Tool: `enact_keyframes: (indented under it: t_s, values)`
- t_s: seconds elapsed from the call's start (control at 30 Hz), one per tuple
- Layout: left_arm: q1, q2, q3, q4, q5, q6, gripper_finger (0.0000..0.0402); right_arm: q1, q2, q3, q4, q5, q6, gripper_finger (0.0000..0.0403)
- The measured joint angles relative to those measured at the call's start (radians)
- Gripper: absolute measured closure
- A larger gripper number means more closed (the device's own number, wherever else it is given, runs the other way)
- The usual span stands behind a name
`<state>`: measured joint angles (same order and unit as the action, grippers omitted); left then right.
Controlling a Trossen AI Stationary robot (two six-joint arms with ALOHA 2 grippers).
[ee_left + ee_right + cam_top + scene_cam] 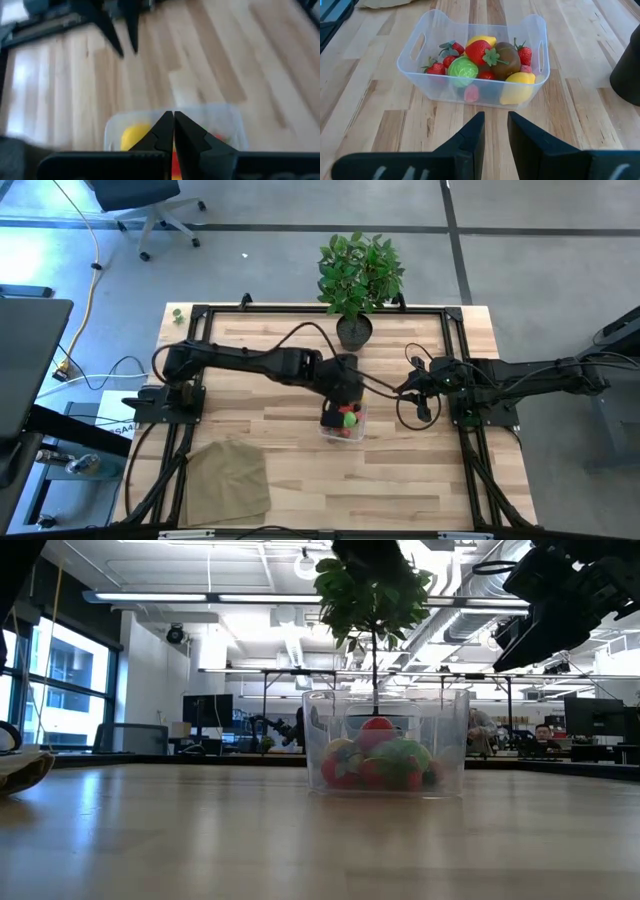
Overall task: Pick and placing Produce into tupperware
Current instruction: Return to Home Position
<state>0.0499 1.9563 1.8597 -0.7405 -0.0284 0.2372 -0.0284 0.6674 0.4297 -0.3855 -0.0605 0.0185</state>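
The tupperware [343,423], a clear rectangular container with cut-out handles, stands on the table's middle, also in the low view [440,755] and right wrist view [420,70]. The produce [485,60] lies piled inside it: red strawberries, yellow lemons, a green cabbage and a brown piece. My left gripper [343,400] hangs shut high above the container's far part, pointing down [173,116]. A yellow piece [135,136] shows below it. My right gripper [408,390] waits to the container's right, raised, fingers slightly apart [495,122], pointing at it.
A potted plant [358,275] stands at the table's far edge behind the container; its dark pot [627,75] is beyond my left arm. A tan cloth [228,477] lies at the near left. Bare wood [420,480] lies on the container's near side.
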Motion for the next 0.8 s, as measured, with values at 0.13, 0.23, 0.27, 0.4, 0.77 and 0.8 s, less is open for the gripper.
enact_keyframes:
  t_s: [0.13,0.23,0.27,0.4,0.77,0.8]
  values:
    - [0.002,-0.029,-0.117,0.137,0.052,-0.035,0.0397,0.000,0.000,0.000,0.001,0.000,0.000,0.0329]
    - [0.003,-0.066,-0.195,0.193,0.054,-0.043,0.0396,0.000,0.000,0.000,0.000,0.000,0.000,0.0329]
    - [0.007,-0.085,-0.217,0.196,0.045,-0.043,0.0396,0.000,0.000,0.000,0.000,0.000,0.000,0.0329]
    - [0.015,-0.194,-0.322,0.200,-0.005,-0.051,0.0396,0.000,0.000,0.000,0.001,0.000,0.000,0.0329]
    - [0.093,-0.698,-0.832,0.411,-0.018,-0.061,0.0396,0.000,0.000,0.000,0.001,0.000,0.000,0.0329]
    - [0.102,-0.755,-0.877,0.443,-0.004,-0.061,0.0396,0.000,0.000,0.000,0.001,0.000,0.000,0.0329]
